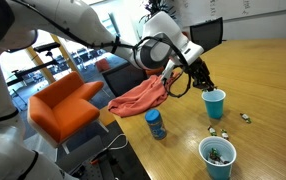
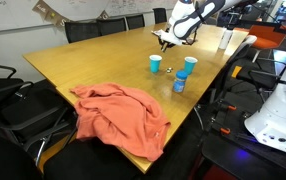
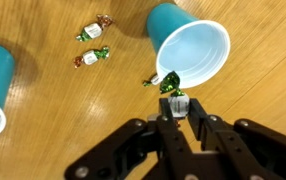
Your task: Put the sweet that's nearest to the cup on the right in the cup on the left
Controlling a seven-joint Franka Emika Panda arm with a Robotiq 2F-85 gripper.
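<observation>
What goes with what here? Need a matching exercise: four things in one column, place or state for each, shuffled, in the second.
Things:
A. green-wrapped sweet
B. orange cloth
C. blue bottle
D. blue cup by the gripper

Places or states:
1. draped over the edge of the table
2. open top, nothing visible inside
3. pinched in the gripper, at a cup rim
4. standing beside the cloth

Pairs: A-3, B-1, C-4, D-2.
</observation>
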